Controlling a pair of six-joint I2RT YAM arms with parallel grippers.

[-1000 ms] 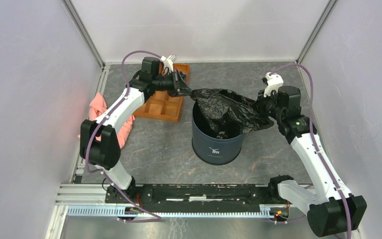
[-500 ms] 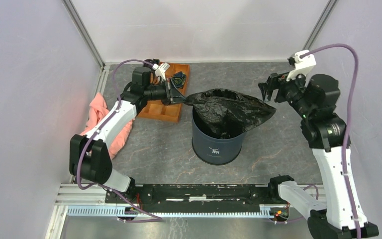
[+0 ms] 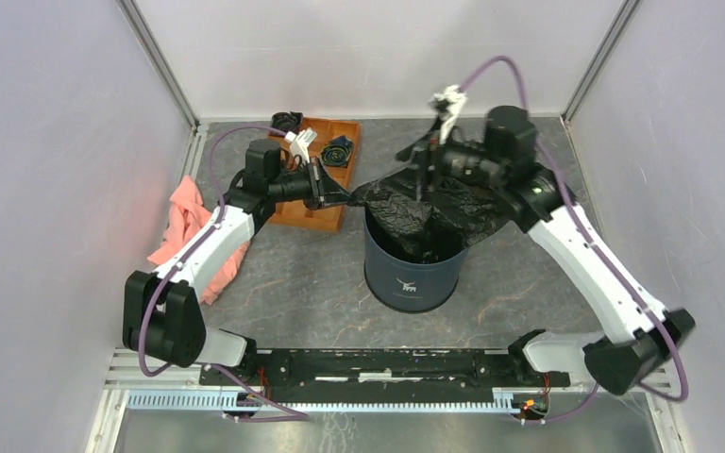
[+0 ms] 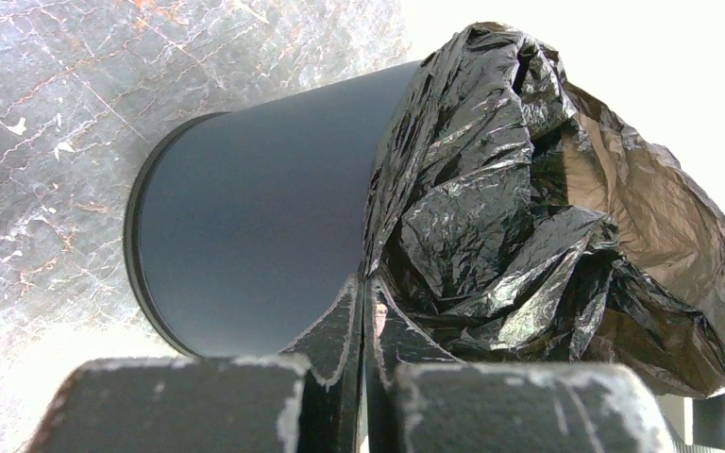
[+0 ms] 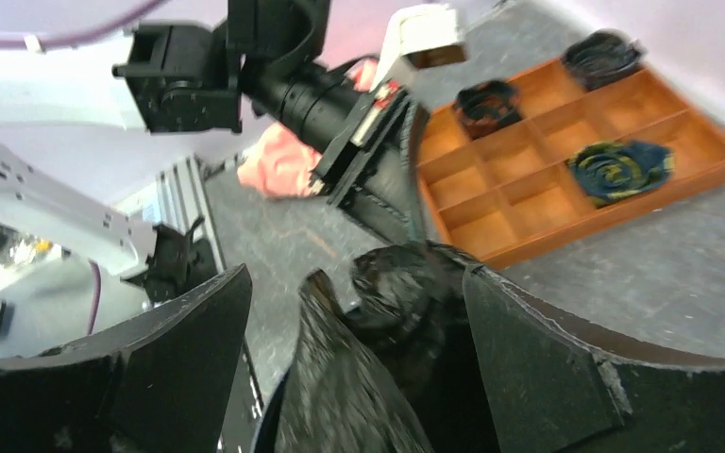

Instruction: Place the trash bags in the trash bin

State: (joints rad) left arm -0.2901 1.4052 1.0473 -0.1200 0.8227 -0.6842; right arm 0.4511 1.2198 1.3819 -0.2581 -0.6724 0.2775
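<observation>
The trash bin [image 3: 413, 276] is a dark navy bucket standing mid-table. The black trash bag [image 3: 434, 209] lies crumpled over its mouth, partly sunk inside, with film hanging over the right rim. My left gripper [image 3: 345, 195] is shut on the bag's left edge, just left of the bin's rim. In the left wrist view its fingertips [image 4: 366, 283] pinch the film beside the bin's wall [image 4: 255, 236]. My right gripper [image 3: 422, 165] hovers open over the bag's back part. In the right wrist view the bag [image 5: 406, 293] shows between the spread right gripper [image 5: 357, 276].
An orange compartment tray [image 3: 313, 209] with small black spiral rolls [image 3: 338, 151] sits behind and left of the bin. Another roll [image 3: 286, 121] lies at the back wall. A pink cloth [image 3: 189, 222] lies at the left edge. Walls close in on three sides.
My right gripper let go of the bag's right edge, opened, and swung up and left to above the bin. The left gripper kept its hold and drew slightly left.
</observation>
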